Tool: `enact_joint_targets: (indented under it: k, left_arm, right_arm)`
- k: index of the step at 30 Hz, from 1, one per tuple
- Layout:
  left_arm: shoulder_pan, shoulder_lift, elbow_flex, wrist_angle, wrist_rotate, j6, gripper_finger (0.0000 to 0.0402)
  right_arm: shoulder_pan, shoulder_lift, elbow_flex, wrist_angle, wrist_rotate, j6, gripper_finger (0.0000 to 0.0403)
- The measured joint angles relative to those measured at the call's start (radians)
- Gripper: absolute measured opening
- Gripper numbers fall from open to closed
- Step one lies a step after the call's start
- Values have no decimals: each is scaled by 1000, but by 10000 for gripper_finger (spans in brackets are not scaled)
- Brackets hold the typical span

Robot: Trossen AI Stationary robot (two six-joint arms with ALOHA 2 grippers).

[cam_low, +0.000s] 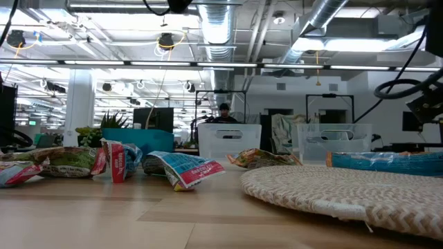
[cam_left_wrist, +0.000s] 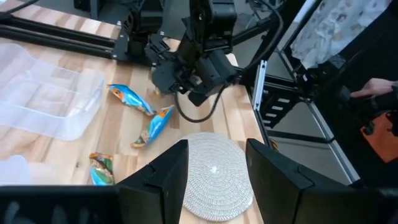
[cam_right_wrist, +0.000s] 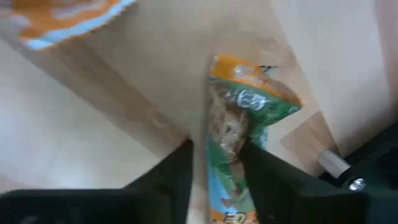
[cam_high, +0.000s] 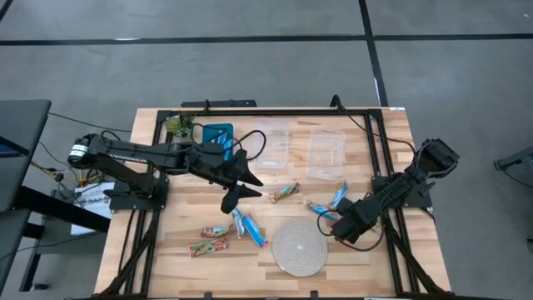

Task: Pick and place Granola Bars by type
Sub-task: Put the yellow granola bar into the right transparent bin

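Right wrist view: right gripper (cam_right_wrist: 214,165) closing around granola bar (cam_right_wrist: 239,127).

even overhead light, soft shadows; right wrist view blurred.

Glossy foil granola bars (cam_high: 250,227); matt wood table (cam_high: 175,267); rough woven disc (cam_high: 301,247).

Woven disc (cam_high: 300,247): white, round, flat on table near front edge | Clear bins (cam_high: 326,153): two, side by side, rear of table | Teal bin (cam_high: 217,136): rear left | Table (cam_high: 183,267): wood.
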Motion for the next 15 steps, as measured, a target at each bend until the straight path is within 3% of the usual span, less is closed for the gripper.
enact_joint_targets:
  k: [7, 15]
  left_arm:
    - [-23, 0, 0, 0, -52, -11, 152]
    - [-26, 0, 0, -2, -100, -26, 152]
  right_arm:
    - [-9, 2, 1, -27, 11, 17, 13]
    - [-95, -111, 95, -6, 122, 16, 16]
